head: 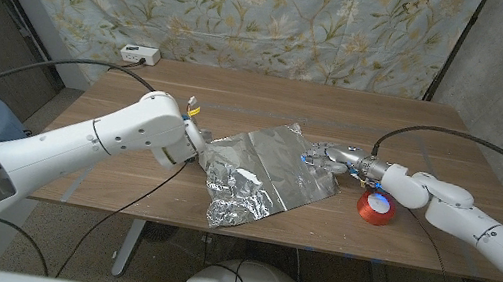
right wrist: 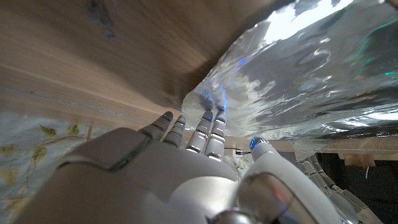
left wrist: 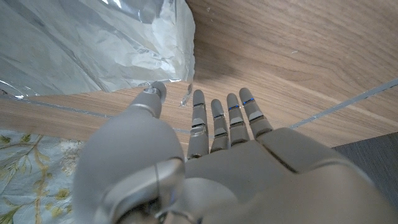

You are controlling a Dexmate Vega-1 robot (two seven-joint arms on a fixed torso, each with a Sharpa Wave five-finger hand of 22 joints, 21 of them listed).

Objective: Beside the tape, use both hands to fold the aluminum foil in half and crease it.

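I'm seeing the aluminum foil (head: 261,175) lying crumpled between my hands: left hand (head: 193,137) spread, empty at its edge; right hand (head: 330,158) touching it, grip unclear.

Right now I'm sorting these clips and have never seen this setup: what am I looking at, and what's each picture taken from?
A two-armed robot stands at a wooden table. The wide picture comes from its head camera; the other two come from cameras on its wrists, looking along the palms of its hands. A crumpled sheet of aluminum foil lies mid-table, with a red roll of tape beside it. The left hand reaches the foil's edge with fingers spread. The right hand rests on the foil's opposite edge; whether either grips it is unclear.
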